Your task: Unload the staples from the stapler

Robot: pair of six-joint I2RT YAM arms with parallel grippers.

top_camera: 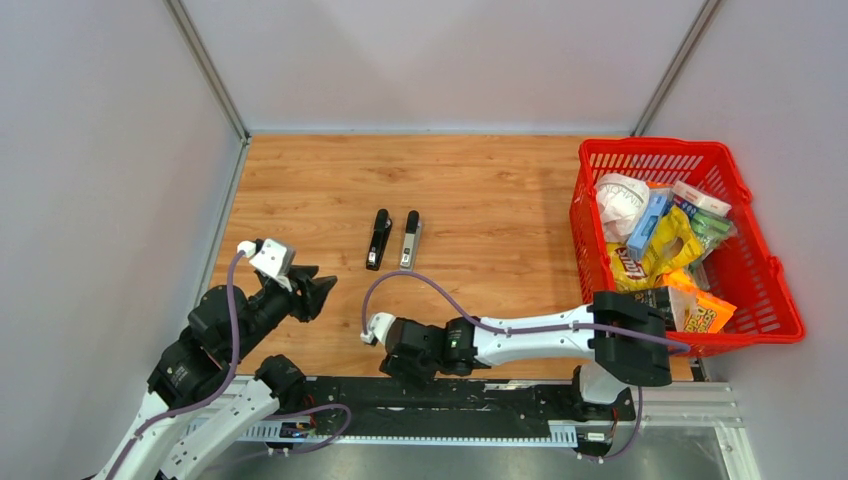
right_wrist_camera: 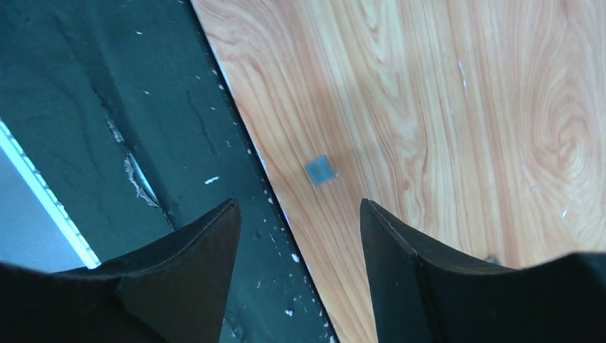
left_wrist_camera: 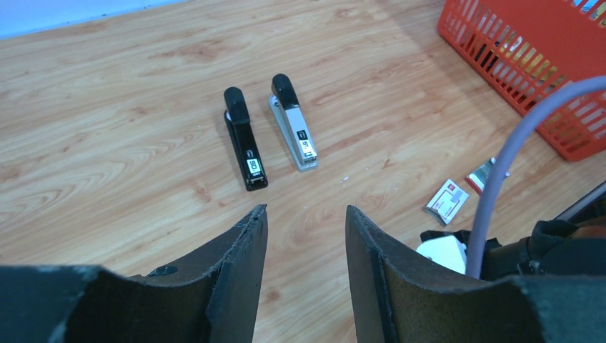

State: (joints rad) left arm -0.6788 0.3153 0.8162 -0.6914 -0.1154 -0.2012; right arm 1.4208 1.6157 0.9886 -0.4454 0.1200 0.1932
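Two black fingers (right_wrist_camera: 204, 257) of the right claw (right_wrist_camera: 298, 207) fill the bottom of its own view. They stand apart and nothing is between them. Just past the tips, the staples (right_wrist_camera: 321, 170) lie flat on the wood table (right_wrist_camera: 464, 107). They look like one small grey square. They sit right beside the black strip (right_wrist_camera: 143, 107) at the near edge of the table, and no finger touches them.

From above, the right arm (top_camera: 540, 335) reaches across to the left, low along that near edge.

The left claw (left_wrist_camera: 306, 211) is also spread apart and holds nothing. It hangs over bare wood on the left side. Farther out in front of it, a black stapler (left_wrist_camera: 245, 143) and a grey stapler (left_wrist_camera: 295, 125) lie side by side. They are close but not touching, and both are shut. They are well apart from both claws.

Off to the right, a small white and red box (left_wrist_camera: 446, 201) lies on the table. Near it is a little red and grey thing (left_wrist_camera: 484, 174), partly hidden by a purple cable (left_wrist_camera: 500, 150). I cannot tell what it is.

At the far right stands a red basket (left_wrist_camera: 500, 43) with snack bags (top_camera: 650, 250) in it.
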